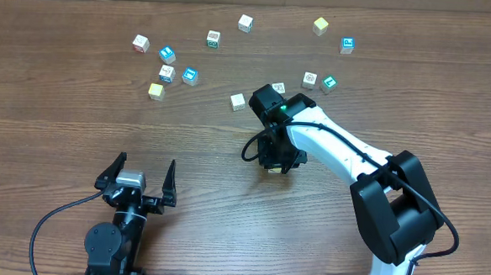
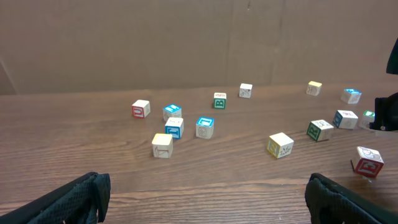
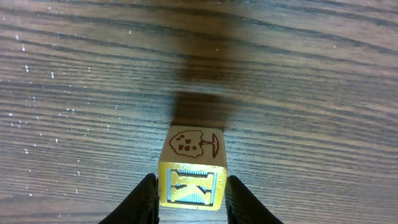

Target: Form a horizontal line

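Currently releasing a yellow-edged block (image 3: 193, 152) on the table (image 3: 74, 74) with right end effector (image 3: 191, 200); left end effector (image 1: 146, 168) spread wide apart.

Right arm (image 1: 337, 151) angles down at the table (image 1: 62, 103) (cubes (image 1: 213, 39) scattered beyond); left fingers (image 1: 171, 182) splayed.

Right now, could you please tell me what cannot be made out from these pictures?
Yellow cube: overhead view, the right arm covers almost all of it.
Whether the right tool presses that cube: right wrist view, the fingertips show at its sides, but a still doesn't show force.
Prints on the scattered cubes: overhead view, too small to read.
Left tool: left wrist view, the bottom edge cuts off all but its fingertips.
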Action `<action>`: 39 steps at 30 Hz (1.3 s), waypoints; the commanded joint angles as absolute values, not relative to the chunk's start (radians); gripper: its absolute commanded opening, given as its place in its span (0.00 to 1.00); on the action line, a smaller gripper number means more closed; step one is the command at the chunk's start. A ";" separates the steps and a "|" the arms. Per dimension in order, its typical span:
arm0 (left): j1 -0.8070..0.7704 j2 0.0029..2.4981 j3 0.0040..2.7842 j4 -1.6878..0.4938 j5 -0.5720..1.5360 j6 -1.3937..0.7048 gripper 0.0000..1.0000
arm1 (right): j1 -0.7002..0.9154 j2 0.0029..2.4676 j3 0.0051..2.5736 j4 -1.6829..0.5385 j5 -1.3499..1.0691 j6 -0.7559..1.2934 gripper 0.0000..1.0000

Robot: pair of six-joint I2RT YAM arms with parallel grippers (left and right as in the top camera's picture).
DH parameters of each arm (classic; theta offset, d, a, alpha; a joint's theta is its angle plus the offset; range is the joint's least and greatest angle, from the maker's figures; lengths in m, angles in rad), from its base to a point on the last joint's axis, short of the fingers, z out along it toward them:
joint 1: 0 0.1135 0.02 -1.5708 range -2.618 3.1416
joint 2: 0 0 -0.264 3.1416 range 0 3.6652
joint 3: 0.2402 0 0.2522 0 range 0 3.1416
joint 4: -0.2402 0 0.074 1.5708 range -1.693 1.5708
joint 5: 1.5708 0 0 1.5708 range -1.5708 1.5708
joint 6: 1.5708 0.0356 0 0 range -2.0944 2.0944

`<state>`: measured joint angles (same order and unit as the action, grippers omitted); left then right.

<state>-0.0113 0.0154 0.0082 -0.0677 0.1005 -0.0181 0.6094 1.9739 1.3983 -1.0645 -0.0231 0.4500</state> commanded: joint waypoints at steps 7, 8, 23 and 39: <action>-0.004 0.006 0.005 -0.070 0.097 0.004 1.00 | 0.611 1.966 1.393 -1.058 -0.027 0.450 0.60; -0.004 0.006 0.005 -0.070 0.097 0.004 1.00 | 0.611 1.966 1.393 -1.054 -0.027 0.449 0.61; -0.004 0.006 0.005 -0.070 0.097 0.004 1.00 | 0.514 1.966 1.786 -1.200 0.024 0.438 0.88; -0.004 0.006 0.005 -0.070 0.097 0.004 1.00 | 0.458 2.053 1.728 -1.121 0.060 0.445 0.98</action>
